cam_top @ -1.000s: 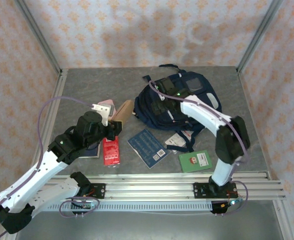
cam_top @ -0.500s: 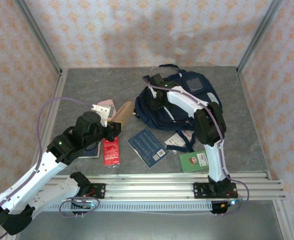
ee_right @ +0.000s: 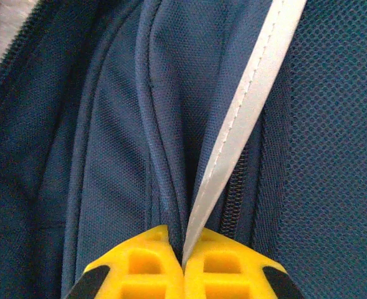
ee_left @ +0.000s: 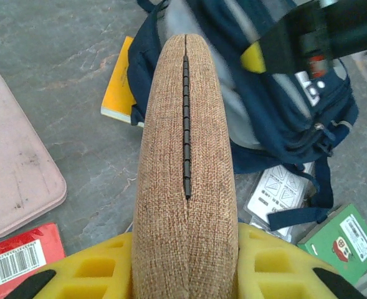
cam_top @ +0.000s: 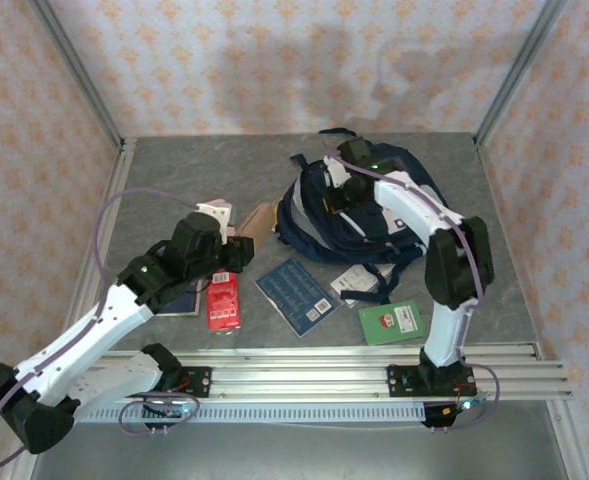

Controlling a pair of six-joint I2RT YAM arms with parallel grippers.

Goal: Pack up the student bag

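Grey stone-patterned desk (cam_top: 174, 180) with school things spread across its middle.

The student bag (cam_top: 309, 225) lies toward the far right-centre, its dark straps trailing toward the near edge. A yellow book (ee_left: 118, 90) lies at the bag's left side, partly tucked under it. In front of the bag lie a blue notebook (cam_top: 295, 291), a white packet (cam_top: 357, 283) touched by a strap, and a green booklet (cam_top: 392, 322) nearest the rail. Left of the notebook lies a red packet (cam_top: 223, 302) with a barcode label, a dark booklet (cam_top: 181, 303) beside it, and a flat pink case (ee_left: 15, 168) farther back.
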